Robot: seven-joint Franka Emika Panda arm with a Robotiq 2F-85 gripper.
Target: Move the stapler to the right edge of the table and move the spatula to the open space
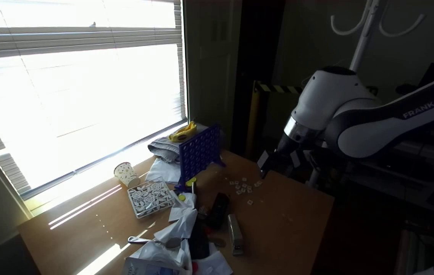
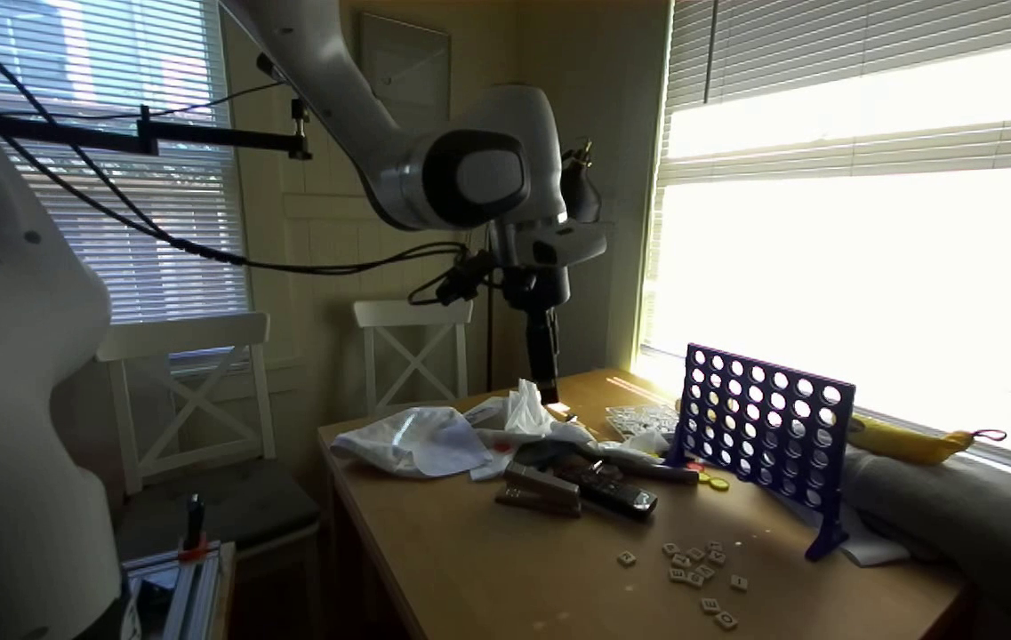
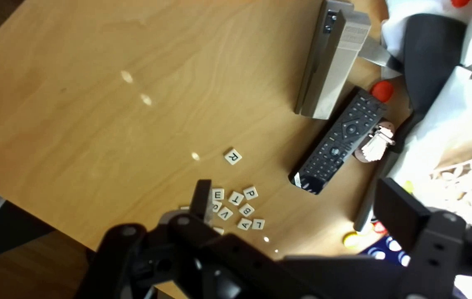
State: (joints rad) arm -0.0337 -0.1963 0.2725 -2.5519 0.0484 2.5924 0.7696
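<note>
Nearest, in an exterior view, small square cream letter tiles (image 2: 678, 575) lie scattered on the brown wooden table (image 2: 487, 569), left of an upright dark-blue rack (image 2: 763, 425) with round holes. Beyond them, the metallic-grey stapler (image 2: 542, 483) rests just left of a long black remote control (image 2: 613, 494). Farther off, the black, long-handled spatula (image 3: 431, 58) lies among crumpled white material (image 2: 416, 442). Above the tabletop, the black two-fingered gripper (image 3: 296, 193) has its fingers spread well apart.

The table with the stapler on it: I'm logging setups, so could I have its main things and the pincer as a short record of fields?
Stapler: on the table, beside the remote
Spatula: black-bladed, lying against crumpled white sheets
Letter tiles: loosely scattered, several letters readable
Game rack: blue, standing upright
Pincer: open, nothing held
</note>
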